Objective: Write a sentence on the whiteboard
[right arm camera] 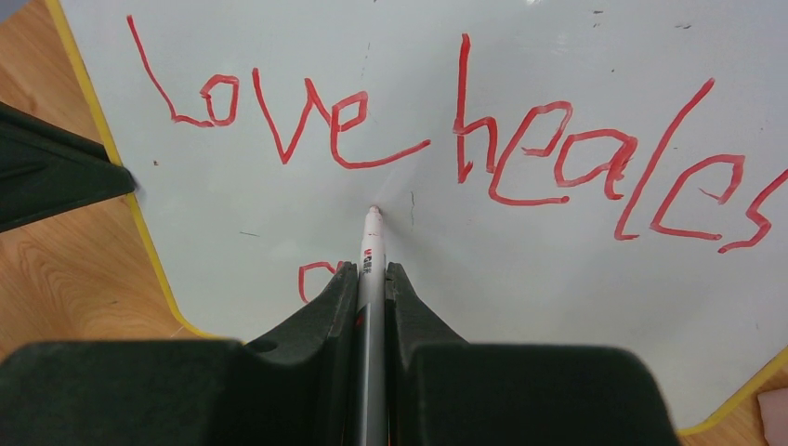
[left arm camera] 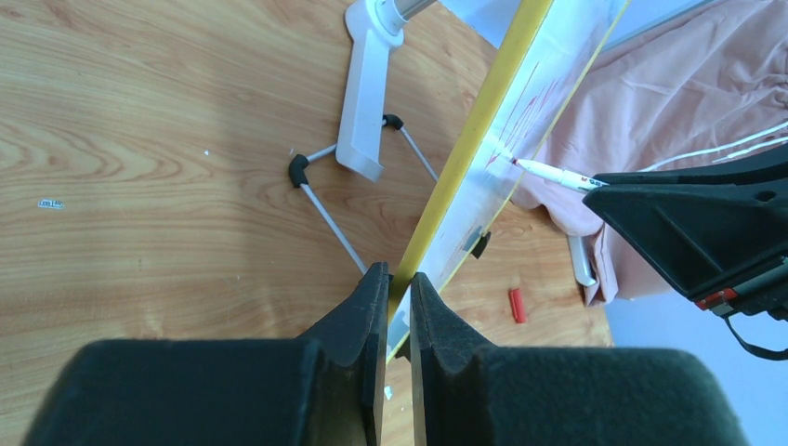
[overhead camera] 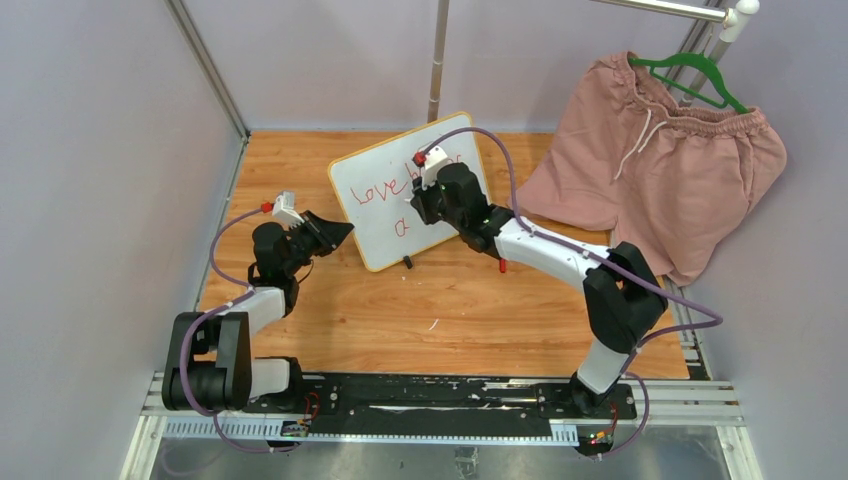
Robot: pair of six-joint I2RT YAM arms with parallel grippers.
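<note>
- The whiteboard [overhead camera: 372, 228] stood propped at a tilt on the table [overhead camera: 400, 320], far of its middle.
- The sentence [right arm camera: 462, 102] read "love heales" in red, with one partial letter below.
- The right jaws pinched a marker [right arm camera: 372, 243], and its tip touched the board under "love".
- The left jaws were pressed onto the board's left yellow edge.
- Pink shorts [overhead camera: 660, 170] lay at the far right.

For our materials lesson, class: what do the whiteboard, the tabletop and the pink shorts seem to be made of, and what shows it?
The whiteboard: a smooth, glossy white face, likely a coated sheet, since it shows a soft sheen; its yellow frame is probably plastic. The tabletop: wood or wood-look laminate, with visible grain. The pink shorts: soft matte fabric, folding and wrinkling.
</note>
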